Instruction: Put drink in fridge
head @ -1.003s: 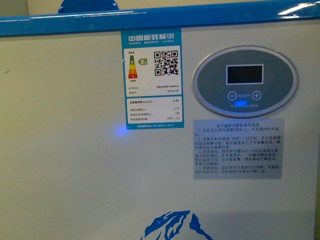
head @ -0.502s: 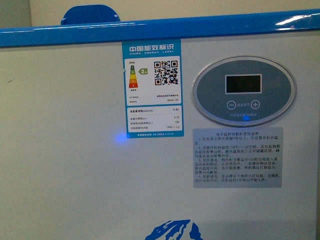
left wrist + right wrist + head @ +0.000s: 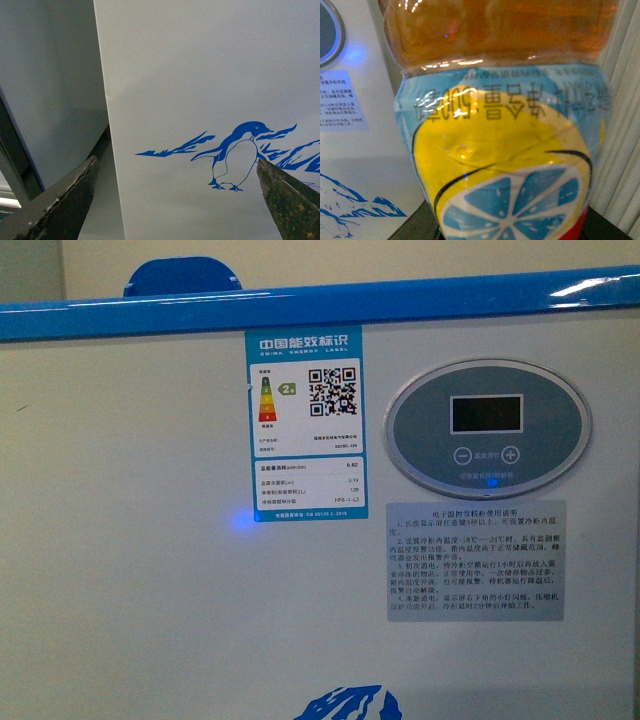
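Left claw (image 3: 176, 165): spread wide and holding nothing, with dark fingertips (image 3: 75, 195). It faces the white front wall of the fridge (image 3: 150, 620), and the penguin decal (image 3: 239, 157) sits between the tips, nearer one of them. Through this wrist camera I see the fridge's vertical corner edge (image 3: 106, 100). A plain grey panel (image 3: 50, 75) stands just past it, with a narrow dark gap between the two.

Right claw (image 3: 510, 232): clamped on the drink (image 3: 500, 150), which fills that wrist camera. I see only dark slivers of the claw on either side of the bottle. The bottle holds amber liquid and has a blue label with a yellow lemon slice and a red band. The drink is outside the fridge, held close before the front wall. A ribbed pale surface (image 3: 622, 125) is on its far side.

Front wall, from my body camera, left to right:
- The blue top rim (image 3: 320, 300) runs the full width, with a blue rounded object (image 3: 180, 275) behind it near the left.
- An energy label (image 3: 306, 420) hangs under the rim, with a blue light (image 3: 240, 518) at its lower left corner.
- A mountain decal (image 3: 345, 705) is at the bottom edge.
- An oval control panel (image 3: 487, 428) is right of the label, with its display dark.
- An instruction sticker (image 3: 483, 560) is directly beneath the panel.
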`<action>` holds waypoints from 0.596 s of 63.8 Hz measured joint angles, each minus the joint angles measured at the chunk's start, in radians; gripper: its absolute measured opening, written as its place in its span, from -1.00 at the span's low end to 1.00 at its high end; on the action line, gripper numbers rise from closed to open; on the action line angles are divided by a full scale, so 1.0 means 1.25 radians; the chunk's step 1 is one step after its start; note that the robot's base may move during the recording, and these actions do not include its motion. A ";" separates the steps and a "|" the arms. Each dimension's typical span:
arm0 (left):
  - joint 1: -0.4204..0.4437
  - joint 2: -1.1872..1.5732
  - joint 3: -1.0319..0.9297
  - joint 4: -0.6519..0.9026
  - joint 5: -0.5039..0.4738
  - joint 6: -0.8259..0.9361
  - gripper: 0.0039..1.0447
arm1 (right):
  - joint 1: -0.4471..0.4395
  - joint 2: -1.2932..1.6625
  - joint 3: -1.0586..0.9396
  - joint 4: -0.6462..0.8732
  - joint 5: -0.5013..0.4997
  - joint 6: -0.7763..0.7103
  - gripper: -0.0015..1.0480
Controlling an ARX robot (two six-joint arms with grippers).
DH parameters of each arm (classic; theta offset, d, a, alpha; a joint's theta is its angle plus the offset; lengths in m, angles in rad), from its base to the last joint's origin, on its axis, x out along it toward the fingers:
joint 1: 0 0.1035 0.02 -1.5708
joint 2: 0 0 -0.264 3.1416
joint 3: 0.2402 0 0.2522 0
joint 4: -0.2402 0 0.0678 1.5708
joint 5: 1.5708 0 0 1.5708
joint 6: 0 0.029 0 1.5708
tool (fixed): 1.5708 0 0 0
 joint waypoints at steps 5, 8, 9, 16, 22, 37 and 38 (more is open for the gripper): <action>0.000 0.000 0.000 0.000 0.000 0.000 0.85 | 0.000 0.000 0.000 0.000 0.000 0.000 -0.29; 0.000 0.000 0.000 0.000 0.000 0.000 0.85 | 0.000 0.000 0.000 0.000 0.000 0.000 -0.29; 0.000 0.000 0.000 0.000 0.000 0.000 0.85 | 0.000 0.000 0.000 0.000 0.000 0.000 -0.29; 0.000 0.000 0.000 0.000 0.000 0.000 0.85 | 0.000 0.000 0.000 0.000 0.000 0.000 -0.29; 0.000 0.000 0.000 0.000 0.000 0.000 0.85 | 0.000 0.000 0.000 0.000 0.000 0.000 -0.29; 0.000 0.000 0.000 0.000 0.000 0.000 0.85 | 0.000 0.000 0.000 0.000 0.000 0.000 -0.29; 0.000 0.000 0.000 0.000 0.000 0.000 0.85 | 0.000 0.000 0.000 0.000 0.000 0.000 -0.29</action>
